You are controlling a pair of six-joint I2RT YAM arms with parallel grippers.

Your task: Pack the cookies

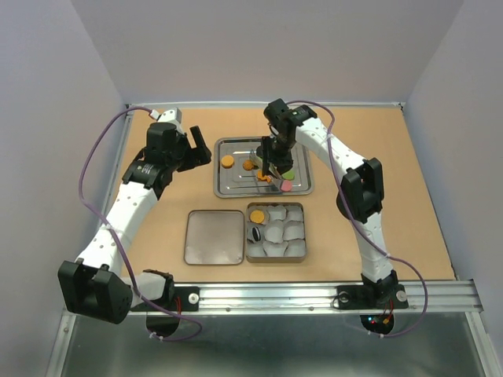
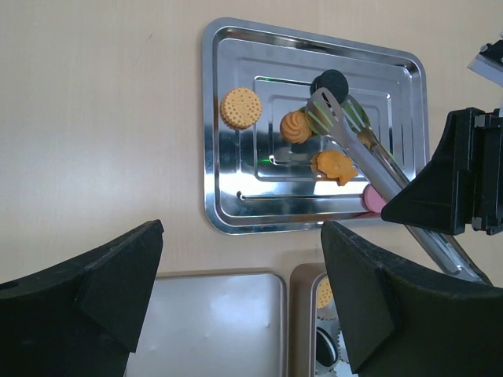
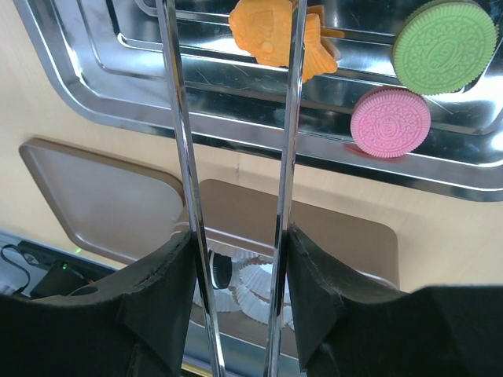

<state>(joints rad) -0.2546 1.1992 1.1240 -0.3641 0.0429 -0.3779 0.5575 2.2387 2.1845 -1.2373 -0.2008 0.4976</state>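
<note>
My right gripper [image 3: 240, 259] is shut on a pair of steel tongs [image 3: 287, 141], held over the steel tray [image 1: 222, 188]. The tongs' arms stand apart, and their tips [image 2: 324, 106] are above the tray's middle. On the tray lie a round orange cookie [image 2: 240, 107], an orange swirl cookie [image 2: 295, 126], a black cookie [image 2: 330, 81], a green cookie [image 3: 444, 45], an orange fish-shaped cookie [image 3: 267, 31] and a pink cookie [image 3: 391, 122]. An orange cookie [image 2: 324, 292] and a black cookie [image 2: 325, 345] sit in the tin [image 1: 250, 236]. My left gripper [image 2: 240, 236] is open and empty.
The tin holds several white paper cups [image 1: 283, 233]. Its flat lid [image 1: 214, 237] lies just left of it. My left gripper [image 1: 200, 153] hovers at the tray's left edge. Grey walls enclose the brown table.
</note>
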